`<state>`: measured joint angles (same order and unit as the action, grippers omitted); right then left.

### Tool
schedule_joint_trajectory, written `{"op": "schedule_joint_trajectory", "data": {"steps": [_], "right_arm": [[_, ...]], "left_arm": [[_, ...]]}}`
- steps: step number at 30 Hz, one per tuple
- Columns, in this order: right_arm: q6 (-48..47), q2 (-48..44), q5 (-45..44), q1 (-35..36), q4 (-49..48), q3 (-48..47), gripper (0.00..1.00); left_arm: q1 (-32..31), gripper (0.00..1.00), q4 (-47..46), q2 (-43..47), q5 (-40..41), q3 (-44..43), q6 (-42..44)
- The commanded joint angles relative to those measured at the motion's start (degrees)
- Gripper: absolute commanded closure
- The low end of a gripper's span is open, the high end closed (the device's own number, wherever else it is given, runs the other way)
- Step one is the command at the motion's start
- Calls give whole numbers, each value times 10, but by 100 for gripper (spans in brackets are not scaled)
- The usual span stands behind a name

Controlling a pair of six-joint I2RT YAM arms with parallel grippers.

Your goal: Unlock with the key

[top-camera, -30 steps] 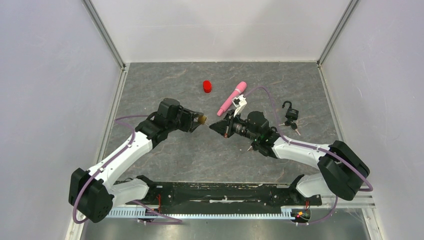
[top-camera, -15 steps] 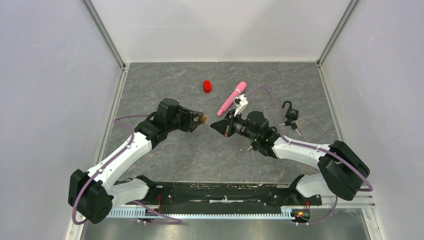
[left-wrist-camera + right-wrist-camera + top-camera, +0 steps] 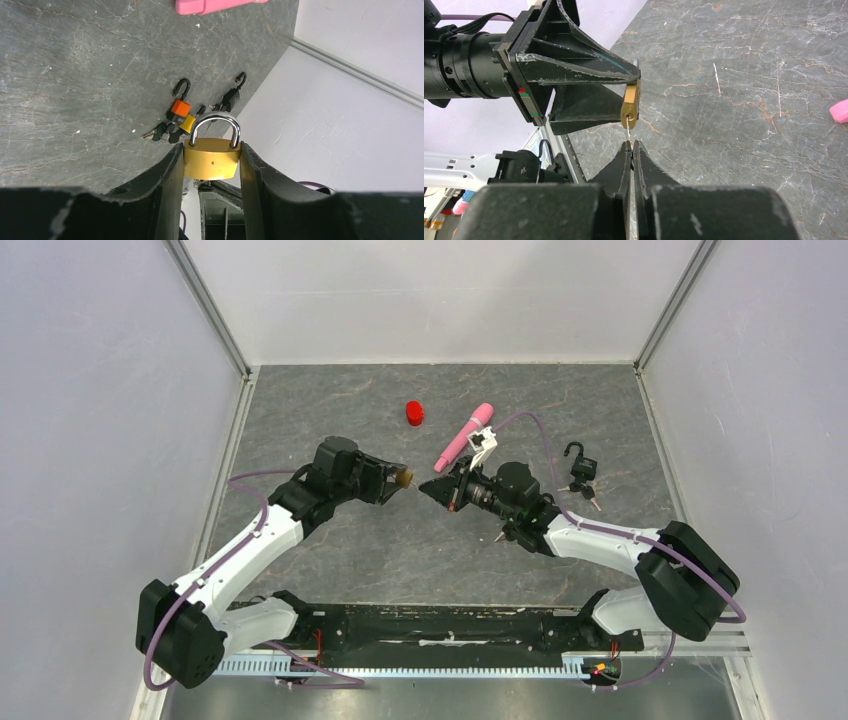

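A brass padlock (image 3: pixel 210 159) with a closed silver shackle is clamped between the fingers of my left gripper (image 3: pixel 211 149), held in the air above the grey slab. From above, the padlock (image 3: pixel 405 477) sits at the tip of the left gripper (image 3: pixel 398 479). My right gripper (image 3: pixel 631 144) faces it, shut on a thin key (image 3: pixel 628 132). Only the key's narrow blade shows. Its tip reaches the underside of the padlock (image 3: pixel 630 106); how far in it goes I cannot tell. The right gripper (image 3: pixel 428 488) is almost tip to tip with the left.
A pink pen (image 3: pixel 464 436) and a red cap (image 3: pixel 414 413) lie behind the grippers. Other small padlocks with keys (image 3: pixel 580 472) lie at the right, one of them orange (image 3: pixel 179 106). Grey walls enclose the slab.
My right gripper has crept a little leftward with the key, closing the gap to the padlock. The left gripper and padlock have stayed put.
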<state>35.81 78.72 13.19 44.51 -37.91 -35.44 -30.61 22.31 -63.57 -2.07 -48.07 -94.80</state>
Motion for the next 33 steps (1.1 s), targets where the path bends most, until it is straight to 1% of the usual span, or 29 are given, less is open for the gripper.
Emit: {"op": "schedule_joint_trajectory", "data": {"steps": [1,18,33], "right_arm": [[6,-12,4,2,-35,-9,100],[12,6,0,2,-19,-16,100],[23,10,-1,3,-33,-13,100]], "left_arm": [[2,98,-26,14,-5,-17,3],[-1,98,-32,18,-6,-18,5],[-14,98,-45,12,-7,-18,7]]}}
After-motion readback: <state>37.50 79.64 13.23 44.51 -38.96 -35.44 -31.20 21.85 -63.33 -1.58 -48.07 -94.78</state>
